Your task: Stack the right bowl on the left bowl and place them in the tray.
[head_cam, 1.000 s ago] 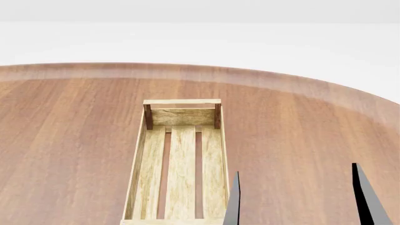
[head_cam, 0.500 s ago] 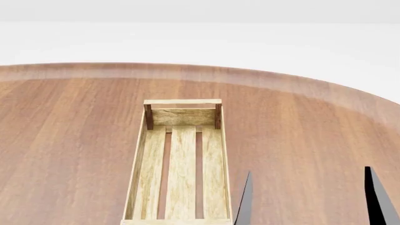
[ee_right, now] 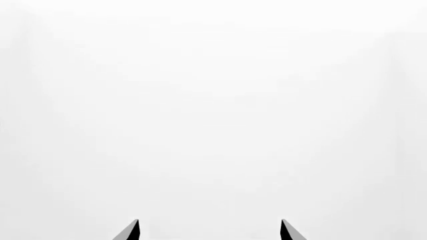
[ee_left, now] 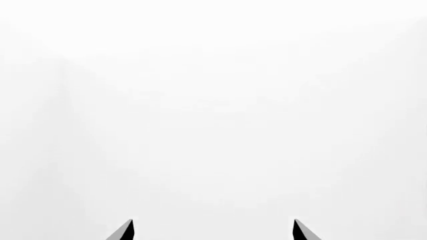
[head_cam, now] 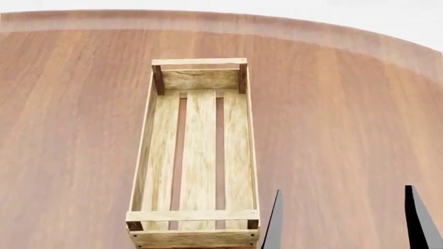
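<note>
Worktop (head_cam: 346,104): round, brown wood, fills the view. Tray (head_cam: 145,150): slatted crate, centre, holding nothing. Right tool (head_cam: 344,220): near right, beside tray, fingers wide apart, gripping nothing. Left tool (ee_left: 212,230): spread wide. Bowls: out of view. Step: likely pre-grasp; next, find the right bowl.

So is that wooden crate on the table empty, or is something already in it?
Empty. In the head view the tray shows only its three bare bottom slats, with no bowl inside.
</note>
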